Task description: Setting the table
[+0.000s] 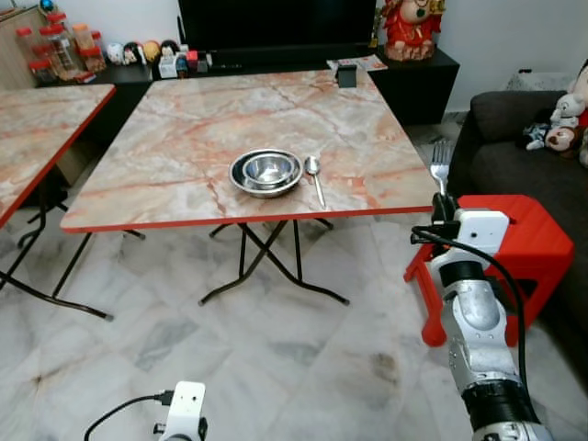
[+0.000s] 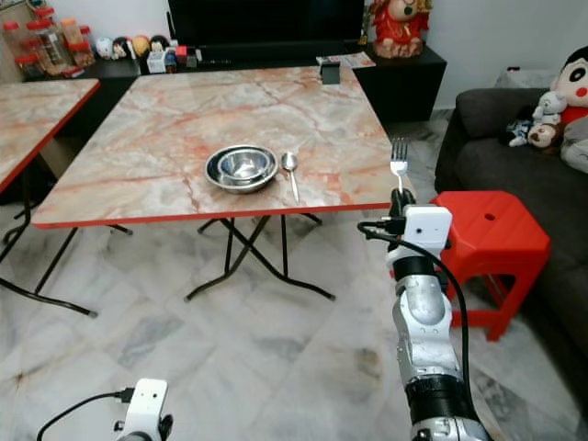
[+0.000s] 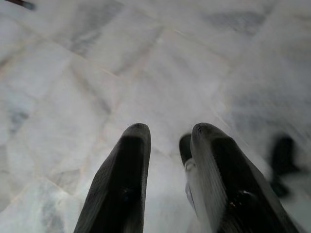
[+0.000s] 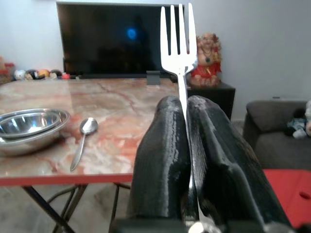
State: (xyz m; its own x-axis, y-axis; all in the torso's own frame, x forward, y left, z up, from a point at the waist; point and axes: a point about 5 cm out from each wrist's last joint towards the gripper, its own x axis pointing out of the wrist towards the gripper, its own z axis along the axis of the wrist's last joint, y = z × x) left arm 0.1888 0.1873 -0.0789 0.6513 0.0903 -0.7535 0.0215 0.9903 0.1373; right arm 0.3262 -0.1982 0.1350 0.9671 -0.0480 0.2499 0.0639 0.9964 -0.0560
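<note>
The right gripper had its jaws clamped on the handle of a fork, which pointed forward, away from the robot, with its tines tilted somewhat up. In the head views the fork was just off the near right corner of the table, over the floor and not yet above the tabletop, with a red stool just behind the arm.

On the table sat two nested steel bowls, near the front edge and about midway along it. A spoon lay just beside them on the robot's right, its bowl end away from the robot and its handle running back toward the near edge.

The place setting lay ahead and to the left of the clamped fork. The fork's long axis ran mostly forward, tilted somewhat up, while the spoon's ran flat along the tabletop, front to back, so the fork would probably need to be tipped down to lie level and parallel to the spoon. The bare marble on the left of the bowls looked like the likeliest spot for it, which would mean reaching across the bowls, or the robot could step closer first.

The left gripper hung low over the marble floor, its jaws slightly apart and holding nothing. The right arm was much the nearer to the table and already carried the fork.
</note>
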